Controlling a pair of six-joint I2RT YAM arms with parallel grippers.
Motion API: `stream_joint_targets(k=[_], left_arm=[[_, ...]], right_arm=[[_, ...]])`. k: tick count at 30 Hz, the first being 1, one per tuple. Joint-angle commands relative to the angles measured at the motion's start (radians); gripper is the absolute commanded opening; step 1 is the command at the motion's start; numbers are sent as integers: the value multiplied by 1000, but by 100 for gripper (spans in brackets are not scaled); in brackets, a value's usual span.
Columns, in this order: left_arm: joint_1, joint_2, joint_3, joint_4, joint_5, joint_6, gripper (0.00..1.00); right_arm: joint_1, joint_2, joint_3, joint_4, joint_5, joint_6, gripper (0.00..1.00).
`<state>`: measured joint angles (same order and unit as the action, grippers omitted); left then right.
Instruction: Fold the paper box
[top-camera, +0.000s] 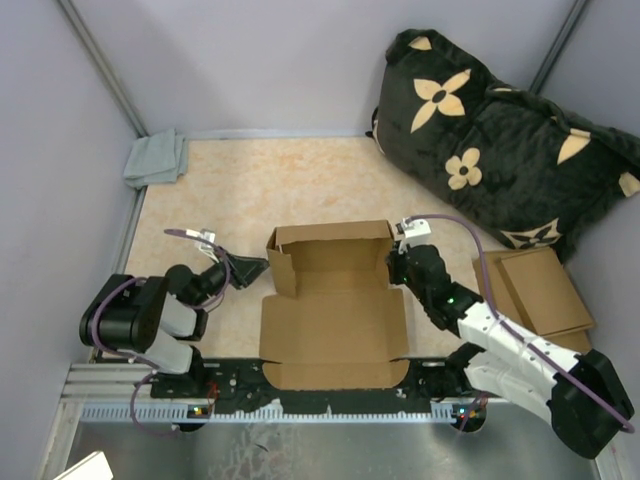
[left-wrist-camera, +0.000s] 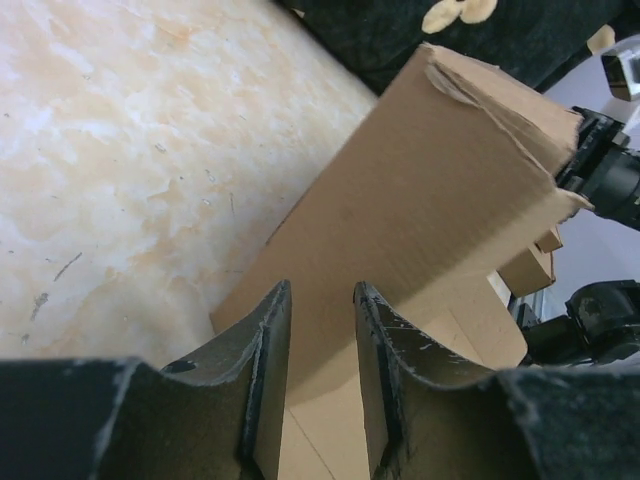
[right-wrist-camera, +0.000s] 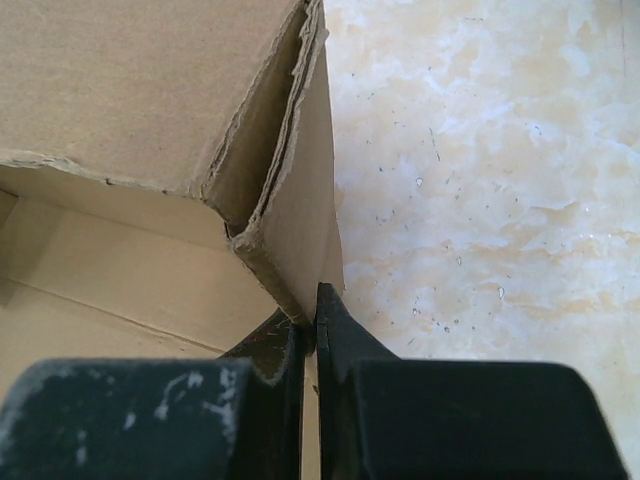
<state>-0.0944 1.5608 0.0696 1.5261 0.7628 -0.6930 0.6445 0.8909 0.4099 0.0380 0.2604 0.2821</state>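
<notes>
**Top external: box (top-camera: 335, 330) half raised, right claw (top-camera: 395, 263) pinching its wall**

The box sits at the centre of the table (top-camera: 250, 185), just ahead of both arm bases. Its near panel lies flat, while the far part stands up as a back wall with short side walls at 9 and 3 o'clock.

The right claw comes in from 3 o'clock. The right wrist view shows its fingers (right-wrist-camera: 335, 330) pressed together on the torn corner edge of the right side wall, with the cardboard nipped between the tips.

The left claw (top-camera: 258, 267) lies at 9 o'clock of the box, pointing at the left side wall. The left wrist view shows its fingers (left-wrist-camera: 268, 380) partly spread with a clear gap between them. Nothing is gripped, and the wall rises just past the tips.

A black pillow (top-camera: 500, 140) with tan flowers leans at 2 o'clock. A stack (top-camera: 545, 290) of flat cardboard pieces lies at 3 o'clock, beyond the right arm. A grey cloth (top-camera: 157, 158) rests at 10 o'clock in the far corner.
</notes>
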Motion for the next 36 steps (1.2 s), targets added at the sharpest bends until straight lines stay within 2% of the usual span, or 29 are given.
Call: stream_joint_targets(k=[1, 10, 21, 25, 30, 36], left_arm=[[-10, -82, -44, 241, -29, -17, 38], [-72, -221, -37, 8, -70, 93, 39], [-202, -221, 20, -90, -166, 202, 40], [-270, -304, 69, -321, -294, 306, 39], [-363, -392, 166, -645, -549, 410, 39], [-420, -394, 228, -791, -696, 448, 39]], right_arm=[[-1, 13, 46, 45, -60, 27, 0], [-1, 14, 34, 65, -66, 41, 0], [-2, 10, 32, 77, -84, 43, 0], [-2, 7, 29, 77, -92, 41, 0], [-1, 6, 20, 94, -107, 42, 0], [-1, 11, 13, 108, -111, 40, 0]])
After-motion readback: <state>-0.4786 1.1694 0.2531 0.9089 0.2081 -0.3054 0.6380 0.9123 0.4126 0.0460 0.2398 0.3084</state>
